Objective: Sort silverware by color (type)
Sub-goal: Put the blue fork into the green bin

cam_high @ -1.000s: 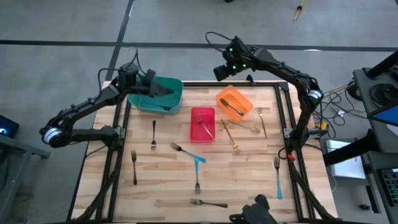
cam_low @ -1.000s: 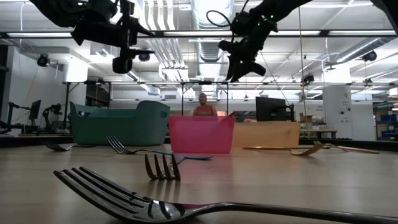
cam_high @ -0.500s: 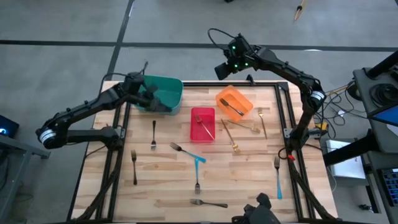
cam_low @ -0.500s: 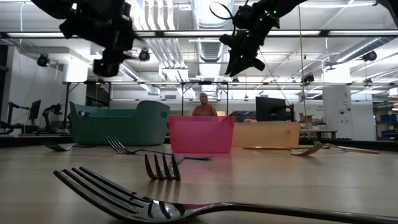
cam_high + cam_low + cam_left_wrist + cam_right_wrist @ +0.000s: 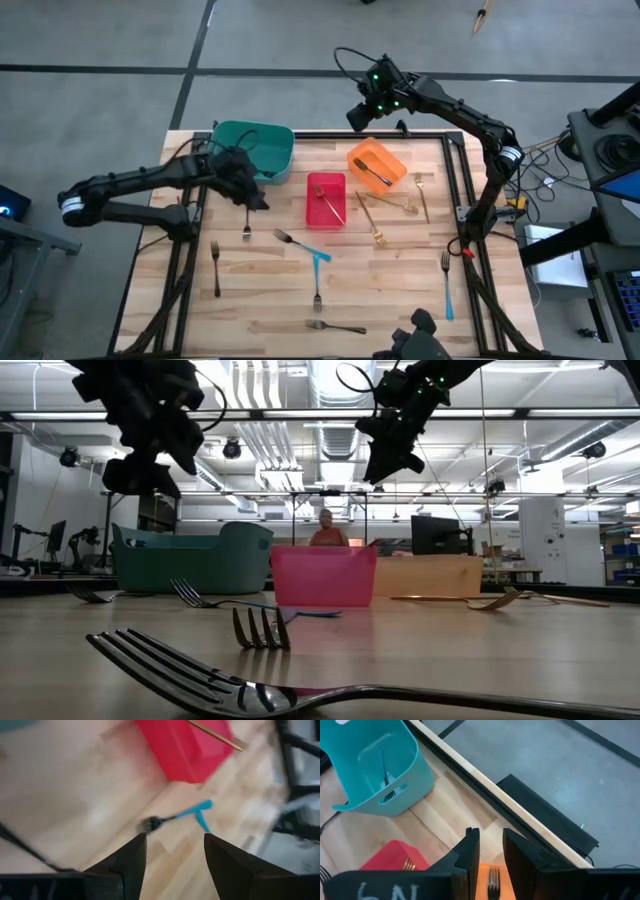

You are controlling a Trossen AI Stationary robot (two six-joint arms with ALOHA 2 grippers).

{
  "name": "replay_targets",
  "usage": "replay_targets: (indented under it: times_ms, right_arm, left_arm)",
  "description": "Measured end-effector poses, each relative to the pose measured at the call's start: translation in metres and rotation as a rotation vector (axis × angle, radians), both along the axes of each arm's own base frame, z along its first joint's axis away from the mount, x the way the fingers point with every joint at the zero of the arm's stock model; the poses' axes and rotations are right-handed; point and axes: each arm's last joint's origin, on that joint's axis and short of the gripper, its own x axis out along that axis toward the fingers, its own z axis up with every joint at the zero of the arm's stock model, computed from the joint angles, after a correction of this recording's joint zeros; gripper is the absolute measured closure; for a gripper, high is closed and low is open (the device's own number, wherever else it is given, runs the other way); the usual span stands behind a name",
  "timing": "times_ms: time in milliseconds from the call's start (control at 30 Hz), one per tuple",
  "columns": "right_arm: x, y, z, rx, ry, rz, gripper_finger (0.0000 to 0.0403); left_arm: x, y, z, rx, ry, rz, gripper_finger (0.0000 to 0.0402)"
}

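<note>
Silverware lies scattered on the wooden table: dark-handled forks (image 5: 246,216) (image 5: 215,268) (image 5: 335,326), light-blue-handled forks (image 5: 303,246) (image 5: 447,286) and gold forks (image 5: 371,218) (image 5: 422,196). The red bin (image 5: 326,200) holds a gold fork. A fork lies in the orange bin (image 5: 377,165), and another shows in the teal bin (image 5: 385,765). My left gripper (image 5: 252,193) hangs open and empty just near of the teal bin (image 5: 255,148), above the table (image 5: 174,851). My right gripper (image 5: 362,112) hovers high over the table's far edge by the orange bin, its fingers (image 5: 491,845) slightly apart and empty.
The three bins stand in a row along the far half of the table. Black frame rails (image 5: 192,250) run along the left and right table edges. One fork (image 5: 250,695) lies close to the near edge. In the room beyond, a person (image 5: 326,532) shows behind the red bin.
My left gripper has swung from above the teal bin toward the table's near edge, sinking and tipping its fingers downward. It now hangs over the bare wood beside the bin. Its fingers have stayed open.
</note>
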Motion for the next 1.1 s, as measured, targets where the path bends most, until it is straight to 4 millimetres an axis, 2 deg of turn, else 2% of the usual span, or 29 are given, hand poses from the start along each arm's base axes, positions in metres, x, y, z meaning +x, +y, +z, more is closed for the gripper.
replay_targets:
  times_ms: [100, 233, 367, 567, 667, 867, 1100]
  right_arm:
    - [-0.001, 0.001, -0.001, -0.009, 0.023, 0.025, 0.0328]
    - [0.0, 0.0, -0.001, -0.045, 0.035, 0.061, 0.0328]
    - [0.0, 0.0, 0.0, -0.02, 0.005, 0.02, 0.0328]
    - [-0.001, 0.001, -0.002, 0.016, 0.016, 0.003, 0.0328]
    - [0.0, 0.002, -0.001, 0.001, 0.02, 0.027, 0.0328]
    - [0.003, -0.001, -0.002, -0.008, 0.003, 0.013, 0.0328]
    - [-0.012, 0.012, 0.001, 0.056, 0.096, 0.039, 0.0328]
  left_arm:
    - [0.004, -0.006, -0.003, 0.043, 0.035, 0.008, 0.0223]
    - [0.007, -0.014, -0.003, 0.001, 0.048, 0.029, 0.0223]
    - [0.007, -0.016, -0.003, -0.005, 0.046, 0.016, 0.0223]
    - [0.016, -0.008, -0.008, 0.184, 0.066, 0.054, 0.0223]
    - [0.025, -0.011, -0.014, 0.135, 0.075, 0.091, 0.0223]
    - [0.041, -0.044, -0.029, 0.074, 0.135, -0.027, 0.0223]
    - [0.055, -0.041, -0.048, 0.141, 0.184, -0.081, 0.0223]
